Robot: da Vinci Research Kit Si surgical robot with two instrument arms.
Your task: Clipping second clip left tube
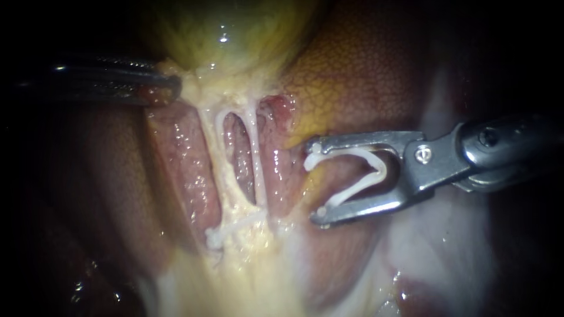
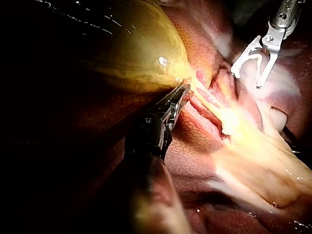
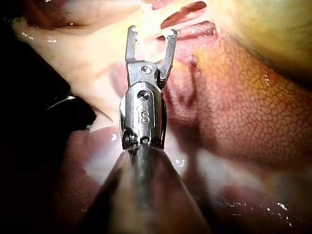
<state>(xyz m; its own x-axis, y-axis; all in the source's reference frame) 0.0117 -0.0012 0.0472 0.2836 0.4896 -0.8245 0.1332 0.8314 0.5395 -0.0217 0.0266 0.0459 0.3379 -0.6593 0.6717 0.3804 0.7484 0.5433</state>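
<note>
- First clip [image 1: 218,236] sits low on left tube [image 1: 216,149]; second not yet on.
- Right instrument [image 1: 314,182] holds fresh clip [image 1: 379,169] between wide-set jaws, beside the tube (no contact).
- Left instrument [image 1: 169,88] jaws grip gallbladder [image 1: 229,35] neck.

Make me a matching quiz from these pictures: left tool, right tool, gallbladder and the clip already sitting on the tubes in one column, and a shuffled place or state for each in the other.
Things:
1. left tool
2. right tool
3. gallbladder
4. placed clip

States:
A. yellow-green, above the tubes in the endoscope view
B. holds an open clip in its jaws, beside the tubes, not touching them
C. closed, at the tubes' lower end
D. jaws shut on tissue at the gallbladder's edge

Pairs: 1-D, 2-B, 3-A, 4-C.
</note>
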